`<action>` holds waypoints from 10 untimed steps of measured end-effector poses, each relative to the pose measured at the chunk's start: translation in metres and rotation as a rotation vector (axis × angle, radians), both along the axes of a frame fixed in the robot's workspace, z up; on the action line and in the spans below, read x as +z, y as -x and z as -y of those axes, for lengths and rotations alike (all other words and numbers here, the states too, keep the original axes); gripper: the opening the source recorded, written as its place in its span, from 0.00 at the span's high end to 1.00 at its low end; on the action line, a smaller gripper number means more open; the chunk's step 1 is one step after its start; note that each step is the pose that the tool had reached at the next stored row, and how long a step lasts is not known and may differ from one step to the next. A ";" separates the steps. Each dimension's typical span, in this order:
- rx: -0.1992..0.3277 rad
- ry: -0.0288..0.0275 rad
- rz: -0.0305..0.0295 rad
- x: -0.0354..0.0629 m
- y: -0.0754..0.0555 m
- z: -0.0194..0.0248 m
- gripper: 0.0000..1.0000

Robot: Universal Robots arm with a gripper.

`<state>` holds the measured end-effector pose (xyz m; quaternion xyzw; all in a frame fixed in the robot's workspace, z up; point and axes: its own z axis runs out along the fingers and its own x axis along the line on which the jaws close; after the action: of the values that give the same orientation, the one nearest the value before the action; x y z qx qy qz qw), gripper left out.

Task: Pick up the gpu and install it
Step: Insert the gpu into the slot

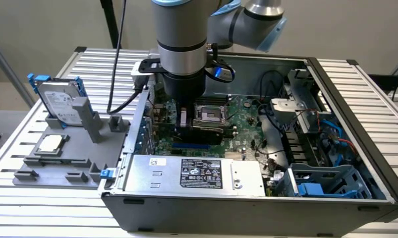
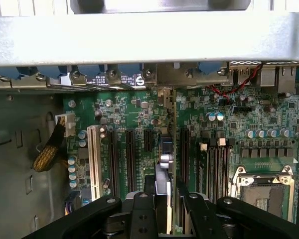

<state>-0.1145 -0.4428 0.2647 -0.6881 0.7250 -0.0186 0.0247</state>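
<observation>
Green-edged thin gpu [image 2: 165,164] upright, clamped in black hand [image 2: 162,209], over motherboard [image 2: 134,112] slots.

— What lies behind the bench [image 1: 46,208]?
— A plain beige wall [image 1: 46,25], evenly lit, toward twelve o'clock. A black pole [image 1: 110,22] stands against it near eleven.
— And the bench itself?
— Ribbed silver slats, running out toward nine and three o'clock.
— Any floor?
— A pale strip [image 1: 4,96] at nine o'clock.

The arm [image 1: 183,44] points straight down — fingers [image 2: 142,214] closed on a thin card's edge.
</observation>
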 end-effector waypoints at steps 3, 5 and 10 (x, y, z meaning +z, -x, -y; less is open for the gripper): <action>0.000 0.0000 -0.0020 -0.0006 0.000 0.0000 0.73; 0.000 0.0001 -0.0034 -0.0008 0.000 0.0000 0.73; 0.002 0.0002 -0.0056 -0.0015 0.000 -0.0004 0.73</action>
<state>-0.1142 -0.4424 0.2632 -0.6890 0.7242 -0.0167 0.0226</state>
